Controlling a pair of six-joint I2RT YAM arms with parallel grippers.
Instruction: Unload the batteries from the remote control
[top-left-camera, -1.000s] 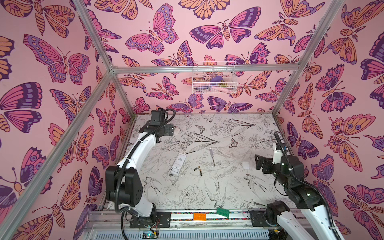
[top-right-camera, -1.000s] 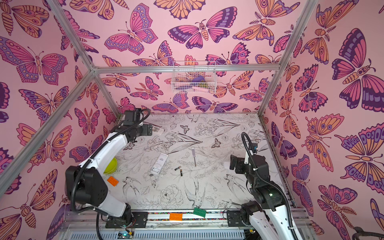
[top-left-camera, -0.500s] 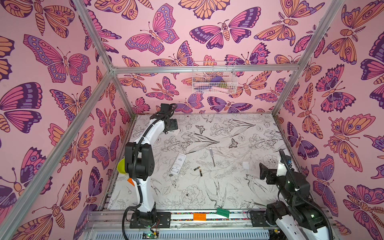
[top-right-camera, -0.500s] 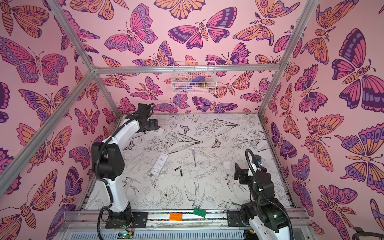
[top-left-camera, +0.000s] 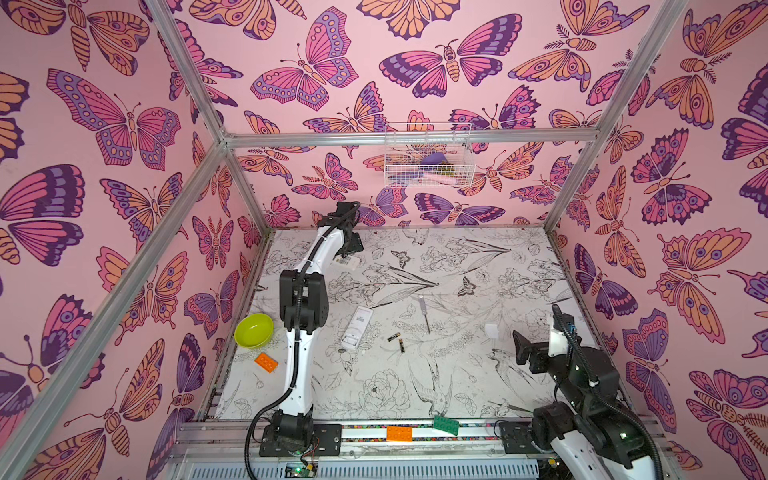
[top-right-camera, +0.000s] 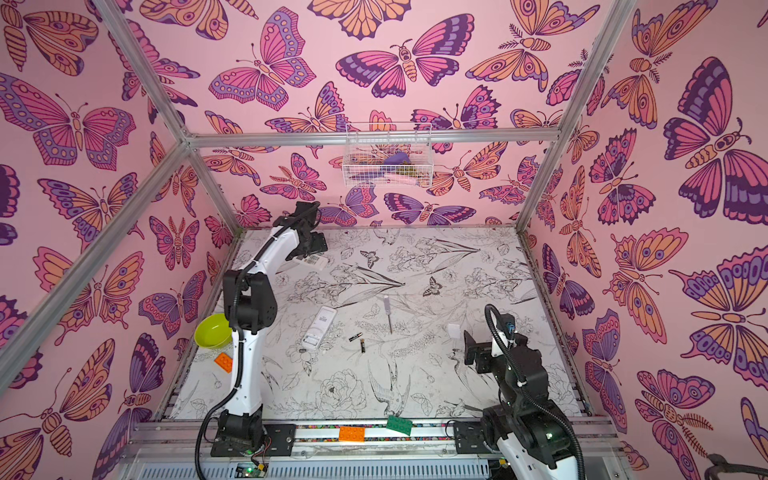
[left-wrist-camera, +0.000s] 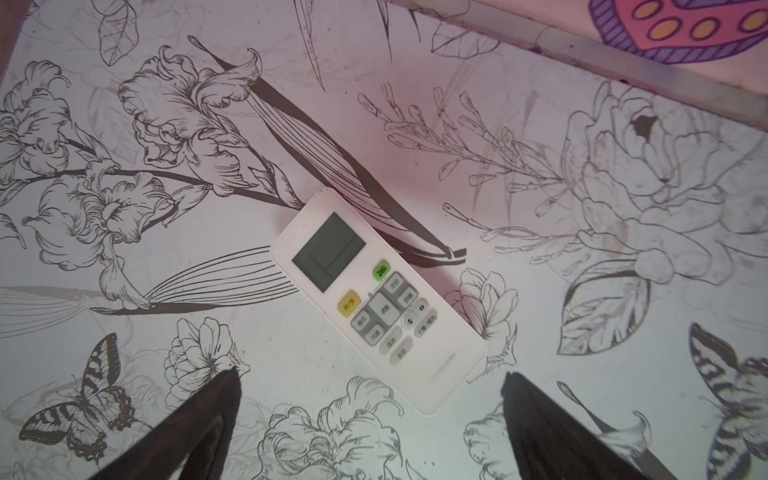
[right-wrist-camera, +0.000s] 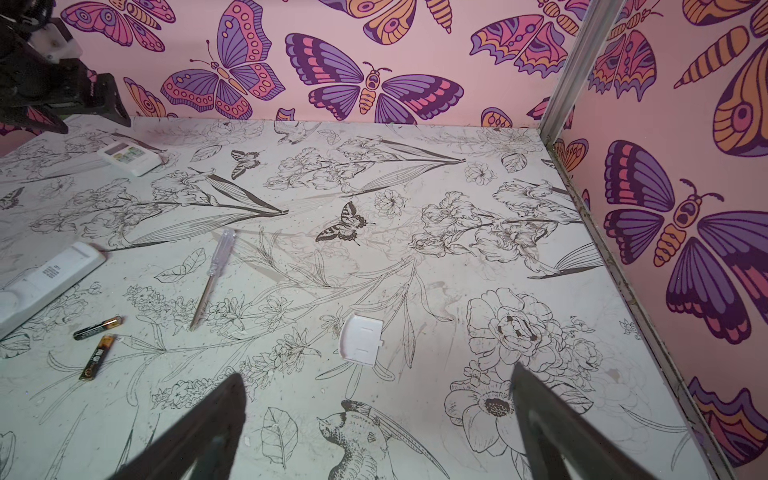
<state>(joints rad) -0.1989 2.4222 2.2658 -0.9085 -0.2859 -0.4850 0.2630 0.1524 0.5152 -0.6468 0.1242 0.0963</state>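
Observation:
Two batteries (top-left-camera: 394, 337) (top-left-camera: 401, 345) lie loose on the mat, black with gold ends, also in the right wrist view (right-wrist-camera: 97, 327) (right-wrist-camera: 96, 357). Just left of them a white remote control (top-left-camera: 357, 328) (right-wrist-camera: 45, 282) lies face down. A second white remote (top-left-camera: 347, 262) lies buttons up at the far left, in the middle of the left wrist view (left-wrist-camera: 378, 299). My left gripper (top-left-camera: 353, 245) (left-wrist-camera: 370, 376) hovers above its near end, open and empty. My right gripper (top-left-camera: 519, 347) (right-wrist-camera: 376, 372) is open and empty at the front right, near the white battery cover (right-wrist-camera: 360, 340).
A clear-handled screwdriver (top-left-camera: 424, 313) lies right of the batteries. A green bowl (top-left-camera: 254, 330) and an orange brick (top-left-camera: 266, 362) sit by the left wall. An orange brick (top-left-camera: 399, 433) and a green brick (top-left-camera: 446, 424) rest on the front rail. A wire basket (top-left-camera: 428, 156) hangs on the back wall.
The left arm has straightened upright and its gripper has shifted right over the far remote. The right arm has drawn back toward the front. Both grippers have stayed open.

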